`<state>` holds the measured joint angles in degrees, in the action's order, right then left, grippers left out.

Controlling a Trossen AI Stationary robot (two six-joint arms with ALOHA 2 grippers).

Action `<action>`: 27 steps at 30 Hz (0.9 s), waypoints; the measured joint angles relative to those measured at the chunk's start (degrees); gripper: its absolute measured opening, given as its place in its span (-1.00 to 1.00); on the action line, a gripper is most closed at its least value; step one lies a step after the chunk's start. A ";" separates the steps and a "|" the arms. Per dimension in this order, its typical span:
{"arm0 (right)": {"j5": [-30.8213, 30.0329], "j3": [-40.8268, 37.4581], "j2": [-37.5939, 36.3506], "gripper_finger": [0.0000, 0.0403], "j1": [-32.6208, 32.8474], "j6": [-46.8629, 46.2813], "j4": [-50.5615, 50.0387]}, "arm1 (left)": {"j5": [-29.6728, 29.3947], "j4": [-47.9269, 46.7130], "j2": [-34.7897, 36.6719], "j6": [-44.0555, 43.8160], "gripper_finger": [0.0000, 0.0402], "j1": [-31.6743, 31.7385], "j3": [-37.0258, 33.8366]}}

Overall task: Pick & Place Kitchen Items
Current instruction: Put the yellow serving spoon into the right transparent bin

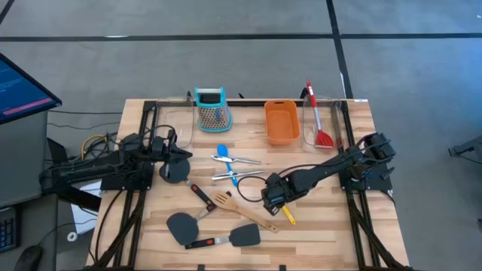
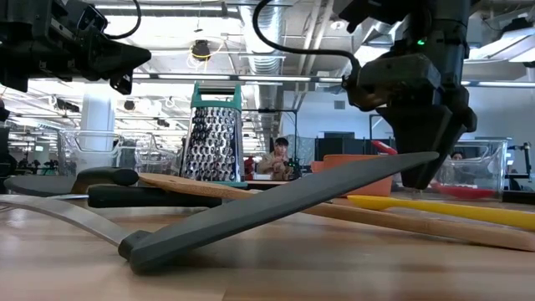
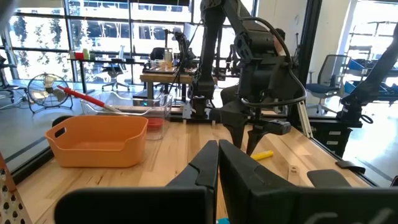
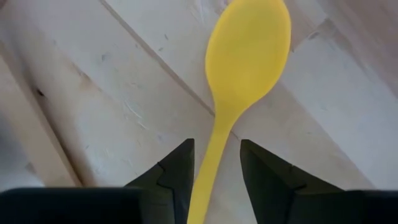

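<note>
Right gripper: fingers narrowly parted, straddling the yellow spoon handle on the table; contact cannot be confirmed. Left gripper closed, empty.

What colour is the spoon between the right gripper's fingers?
Yellow spoon; right wrist view shows it best.

Yellow spoon handle end cut off below, between right pincer fingers.

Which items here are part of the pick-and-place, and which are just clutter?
Job items: yellow spoon between the right gripper's open fingers; blue spoon; red spoon; wooden turner; black spatulas; silver tongs.
Lying about: grater; orange tub.
</note>
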<state>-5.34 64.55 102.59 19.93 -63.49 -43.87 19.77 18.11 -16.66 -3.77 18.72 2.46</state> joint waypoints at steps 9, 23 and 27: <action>-2.24 -0.02 0.06 -0.39 1.20 -0.12 0.19 | 0.00 -0.01 -0.01 -0.20 -0.99 0.00 0.02; -2.06 0.11 5.35 -0.41 1.85 0.40 1.06 | 0.02 -0.04 -0.01 -0.20 -0.99 0.00 0.00; -2.06 0.09 5.29 -0.57 1.80 0.42 1.06 | 0.00 -0.02 -0.01 -0.19 -0.99 0.00 0.00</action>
<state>-7.40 64.64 107.87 21.74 -63.07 -42.81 19.77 18.09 -16.67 -3.96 18.72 2.46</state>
